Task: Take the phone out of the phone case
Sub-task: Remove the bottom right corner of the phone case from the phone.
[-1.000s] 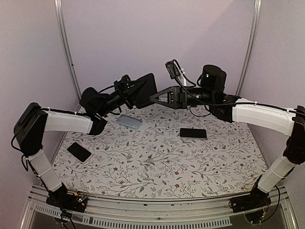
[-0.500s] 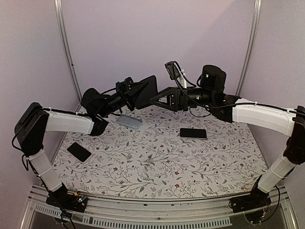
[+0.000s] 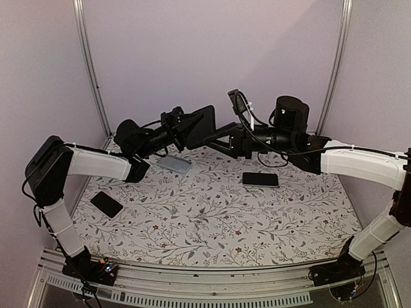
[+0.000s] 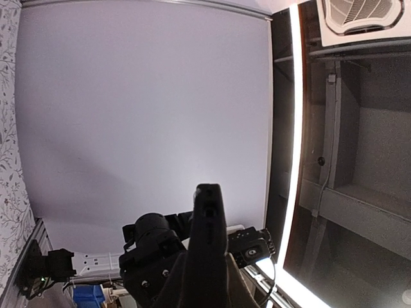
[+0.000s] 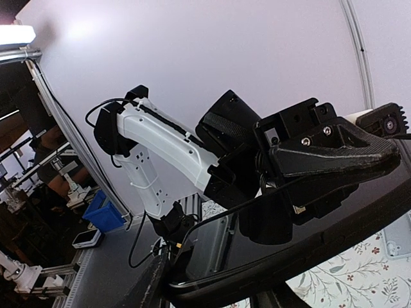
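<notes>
**Phone and case held aloft between two arms**

Table [image 3: 212, 212]: flower-patterned top, the landmark for all positions below. Left arm [image 3: 96, 163] and right arm [image 3: 359, 157]: both rise from the table's near edge and reach inward, meeting in the air above its far middle.

Cased phone [image 3: 200, 125]: a dark, glossy slab held clear of the table above its far middle and tilted up on one edge. Phone and case cannot be told apart in any view. The left wrist view shows the slab edge-on.

Left gripper [image 3: 183, 125]: closed tight on the slab's left side. In the right wrist view it appears clamped over the slab's upper face.

Right gripper [image 3: 218, 136]: its tip meets the slab's right edge, with the jaws part open. Whether they pinch the edge or only lie against it cannot be told.

Loose items on the table, all lying flat and well apart from one another:
- black rectangle [image 3: 260, 179], right of the table's centre;
- grey rectangle [image 3: 174, 163], on the far left part, below the raised slab;
- second black rectangle [image 3: 106, 204], near the left edge.
</notes>
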`<move>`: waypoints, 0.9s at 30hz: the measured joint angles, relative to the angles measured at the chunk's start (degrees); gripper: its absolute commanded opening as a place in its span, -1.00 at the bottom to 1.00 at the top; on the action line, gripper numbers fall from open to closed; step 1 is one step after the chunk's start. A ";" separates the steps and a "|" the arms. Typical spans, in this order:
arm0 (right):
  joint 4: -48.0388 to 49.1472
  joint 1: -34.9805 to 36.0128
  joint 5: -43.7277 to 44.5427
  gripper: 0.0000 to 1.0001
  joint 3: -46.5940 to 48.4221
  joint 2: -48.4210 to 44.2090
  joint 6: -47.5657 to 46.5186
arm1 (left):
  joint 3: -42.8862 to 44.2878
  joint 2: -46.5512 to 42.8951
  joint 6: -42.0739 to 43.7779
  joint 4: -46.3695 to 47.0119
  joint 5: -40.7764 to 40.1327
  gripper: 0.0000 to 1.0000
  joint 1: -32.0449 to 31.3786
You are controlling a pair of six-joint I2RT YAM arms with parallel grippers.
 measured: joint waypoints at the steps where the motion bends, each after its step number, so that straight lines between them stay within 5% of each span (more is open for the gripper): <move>1: -0.20 0.11 0.94 -0.11 0.00 -0.09 -0.96 | 0.00 0.02 -0.20 -0.22 -0.11 -1.00 0.00; 17: -4.09 1.60 19.08 0.16 -6.49 -7.04 -8.96 | -0.52 0.04 2.14 -5.18 -1.57 -1.00 -0.02; 27: -2.58 1.46 20.61 0.21 -8.90 -7.89 0.31 | -1.51 0.04 6.64 -1.25 -2.03 -1.00 1.01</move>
